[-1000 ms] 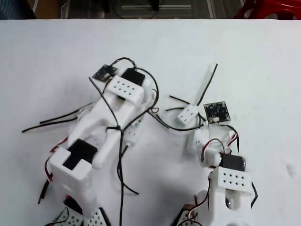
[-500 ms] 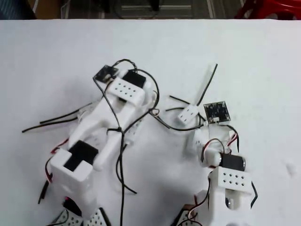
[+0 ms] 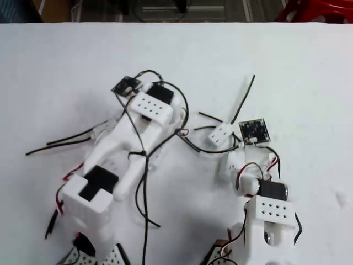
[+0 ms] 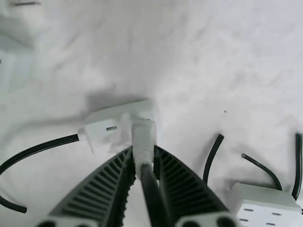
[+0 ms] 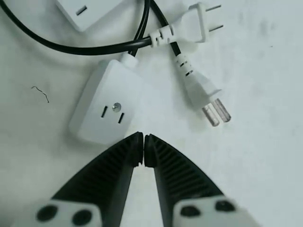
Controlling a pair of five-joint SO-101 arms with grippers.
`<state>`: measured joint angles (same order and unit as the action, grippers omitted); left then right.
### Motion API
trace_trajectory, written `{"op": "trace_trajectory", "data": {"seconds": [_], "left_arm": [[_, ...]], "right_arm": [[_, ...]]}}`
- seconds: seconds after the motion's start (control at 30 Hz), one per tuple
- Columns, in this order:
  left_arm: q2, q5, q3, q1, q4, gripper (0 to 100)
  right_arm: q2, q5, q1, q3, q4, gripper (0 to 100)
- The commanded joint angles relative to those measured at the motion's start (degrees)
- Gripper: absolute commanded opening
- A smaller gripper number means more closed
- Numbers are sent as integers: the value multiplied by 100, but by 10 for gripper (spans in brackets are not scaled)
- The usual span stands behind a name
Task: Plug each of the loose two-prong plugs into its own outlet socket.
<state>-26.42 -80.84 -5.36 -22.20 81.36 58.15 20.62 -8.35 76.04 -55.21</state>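
Note:
In the left wrist view my left gripper [image 4: 142, 160] is shut on a white two-prong plug [image 4: 142, 137] with a black cord. The plug's front end is pressed against a white outlet socket [image 4: 106, 130] on the table, and its prongs are hidden. My right gripper [image 5: 143, 142] is shut with nothing in it, just short of another white outlet socket [image 5: 106, 101]. Two loose white plugs lie beside that socket, one with thin prongs [image 5: 201, 23] and one with thick prongs [image 5: 203, 92]. In the high view the left arm [image 3: 138, 116] covers its gripper, and the right arm [image 3: 259, 187] sits at the lower right.
A further outlet block [image 4: 265, 208] lies near the left gripper, and another [image 5: 83, 9] sits beyond the right one. Black cords [image 3: 60, 141] trail to the left across the white table [image 3: 309, 72]. A small white socket [image 3: 222, 134] lies between the arms.
The left arm has shifted slightly to the right in the high view, dragging its cables a little. The right arm has not moved.

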Motion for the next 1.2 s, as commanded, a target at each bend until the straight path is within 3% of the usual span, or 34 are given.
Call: {"op": "trace_trajectory", "data": {"seconds": [0.0,0.8,1.1,1.17], "left_arm": [[-716,141,-316,-57,229,24],[-1560,193,-1020,154,308,24],[-1569,1196,-1451,-4,738,27],[-1543,1407,-1547,-57,879,68]], "right_arm": [[75,-44,-48,-26,75,19],[84,-44,-48,-18,75,19],[84,-35,-48,-18,75,19],[84,-35,-48,-18,75,20]]}}
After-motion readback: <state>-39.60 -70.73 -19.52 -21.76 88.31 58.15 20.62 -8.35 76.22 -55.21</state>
